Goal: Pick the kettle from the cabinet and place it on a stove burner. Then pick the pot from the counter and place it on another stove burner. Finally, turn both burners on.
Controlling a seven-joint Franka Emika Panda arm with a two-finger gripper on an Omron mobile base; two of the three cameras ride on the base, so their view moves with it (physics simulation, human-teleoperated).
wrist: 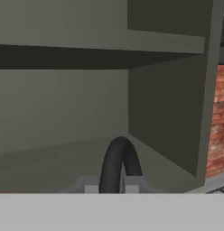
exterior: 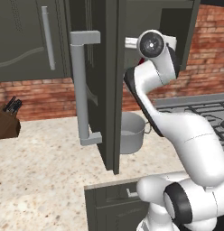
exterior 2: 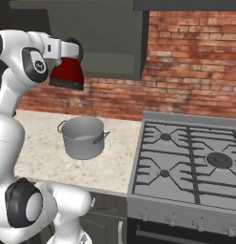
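Observation:
My gripper [exterior 2: 73,53] is shut on the black loop handle [wrist: 116,164] of the red kettle [exterior 2: 67,72], which hangs at the lower front edge of the open cabinet [exterior 2: 108,40]. In the hand view the handle arches up between the fingertips [wrist: 91,185], with the bare cabinet shelf behind it. The cabinet door [exterior: 93,67] stands swung open, its long light-grey handle [exterior: 80,90] facing me. The grey pot [exterior 2: 83,137] sits on the beige counter [exterior 2: 113,164] below the kettle, left of the stove. The stove burners [exterior 2: 165,137] lie bare under black grates.
A knife block [exterior: 6,119] stands at the far left of the counter [exterior: 41,153]. The open door hangs over the counter in front of the pot [exterior: 130,133]. A brick wall [exterior 2: 196,62] backs the stove; knobs [exterior 2: 172,220] line its front.

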